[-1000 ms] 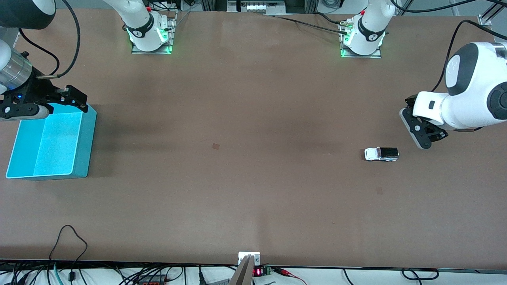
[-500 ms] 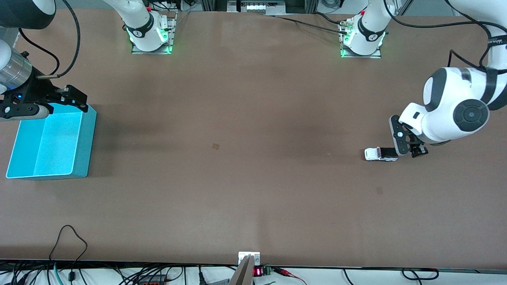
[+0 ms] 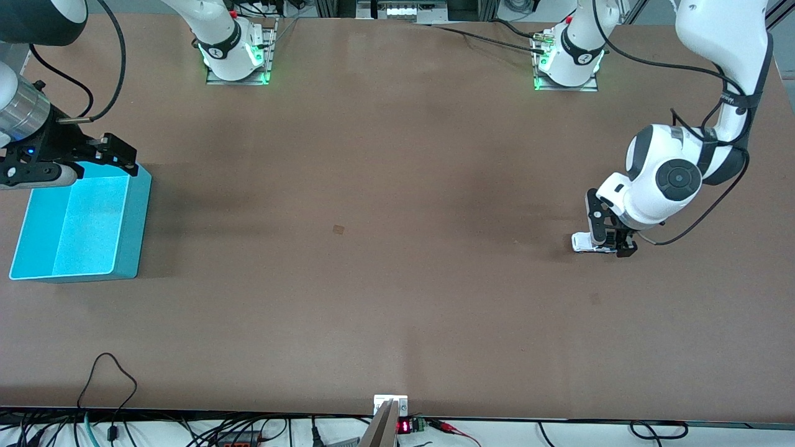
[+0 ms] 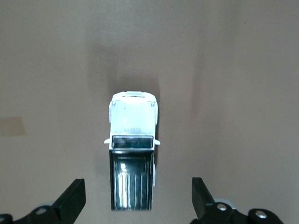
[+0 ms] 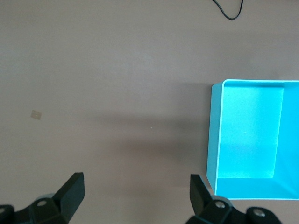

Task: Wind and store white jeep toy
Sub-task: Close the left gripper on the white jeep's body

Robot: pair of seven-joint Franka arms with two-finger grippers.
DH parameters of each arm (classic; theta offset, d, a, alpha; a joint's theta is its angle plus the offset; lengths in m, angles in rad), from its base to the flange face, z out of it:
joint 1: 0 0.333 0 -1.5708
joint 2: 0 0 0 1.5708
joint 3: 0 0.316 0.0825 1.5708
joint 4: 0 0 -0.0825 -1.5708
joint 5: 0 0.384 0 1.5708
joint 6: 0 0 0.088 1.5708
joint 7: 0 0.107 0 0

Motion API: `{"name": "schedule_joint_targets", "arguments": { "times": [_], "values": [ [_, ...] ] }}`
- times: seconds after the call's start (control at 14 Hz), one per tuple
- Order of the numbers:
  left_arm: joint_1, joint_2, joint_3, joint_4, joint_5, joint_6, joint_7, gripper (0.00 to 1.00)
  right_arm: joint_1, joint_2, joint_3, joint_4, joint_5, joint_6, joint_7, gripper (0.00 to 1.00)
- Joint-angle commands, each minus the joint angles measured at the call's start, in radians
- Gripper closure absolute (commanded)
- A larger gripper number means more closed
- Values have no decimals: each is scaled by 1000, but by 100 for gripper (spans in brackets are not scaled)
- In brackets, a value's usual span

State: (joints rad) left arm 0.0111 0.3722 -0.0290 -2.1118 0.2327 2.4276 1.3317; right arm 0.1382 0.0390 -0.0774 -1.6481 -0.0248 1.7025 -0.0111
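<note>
your left tool (image 3: 612, 241) has swung in from the left arm's end of the counter (image 3: 397, 279) over the last second and now hangs low, straddling the white jeep toy (image 3: 587, 243). its fingers (image 4: 70, 203) are spread wide with nothing held, the jeep's black roof between them and its white hood poking out ahead. the approach is still under way, and closing on the body should come next. your right tool (image 3: 93, 155) waits over the edge of the blue bin (image 3: 133, 248), also wide open and empty.
</note>
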Motion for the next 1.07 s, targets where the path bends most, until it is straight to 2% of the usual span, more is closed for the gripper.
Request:
{"name": "schedule_joint_targets", "arguments": {
  "times": [0.0, 0.36, 0.43, 0.5, 0.64, 0.79, 1.0],
  "values": [
    [41, 25, -11, -14, 19, 62, 50, 0, 3, -24, 1, -13, -3, -7, 13, 0],
    [44, 63, -11, -37, 20, 155, 54, 0, 4, -24, 1, -13, -3, -8, 13, 0],
    [43, 68, -11, -34, 20, 160, 55, 3, 4, -24, 2, -13, -3, -9, 13, 0],
    [43, 71, -11, -34, 20, 172, 67, 14, 4, -24, 2, -13, -3, -9, 13, 0],
    [44, 82, -11, -34, 20, 191, 95, 43, 3, -22, 1, -12, -3, -4, 13, 0],
    [41, 80, -11, -33, 20, 189, 98, 65, 4, -22, 2, -12, -3, -7, 13, 0],
    [41, 79, -11, -33, 20, 186, 100, 73, 4, -24, 2, -12, -3, -7, 13, 0]
  ]
}}
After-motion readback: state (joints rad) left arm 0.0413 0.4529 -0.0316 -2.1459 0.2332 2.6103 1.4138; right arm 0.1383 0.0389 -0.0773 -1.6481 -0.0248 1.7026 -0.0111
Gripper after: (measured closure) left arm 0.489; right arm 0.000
